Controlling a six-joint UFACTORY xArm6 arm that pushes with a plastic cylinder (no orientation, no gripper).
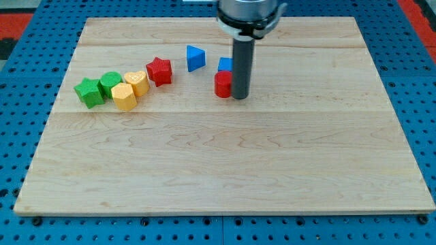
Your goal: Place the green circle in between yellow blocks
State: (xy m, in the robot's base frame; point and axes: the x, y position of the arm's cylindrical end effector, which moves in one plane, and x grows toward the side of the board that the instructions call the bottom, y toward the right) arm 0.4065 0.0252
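Note:
The green circle (110, 83) sits at the view's left, touching a green star (88, 92) on its left. A yellow hexagon (124, 97) lies just below right of the circle, and a yellow heart (137, 82) lies just right of it. The two yellow blocks touch each other. My tip (240, 97) is far to the right of them, right beside a red cylinder (223, 84), on that block's right side.
A red star (160, 71) lies right of the yellow heart. A blue triangle (195, 58) lies further right. A blue block (225, 65) sits behind the red cylinder, partly hidden by the rod. The wooden board (225, 170) lies on a blue perforated table.

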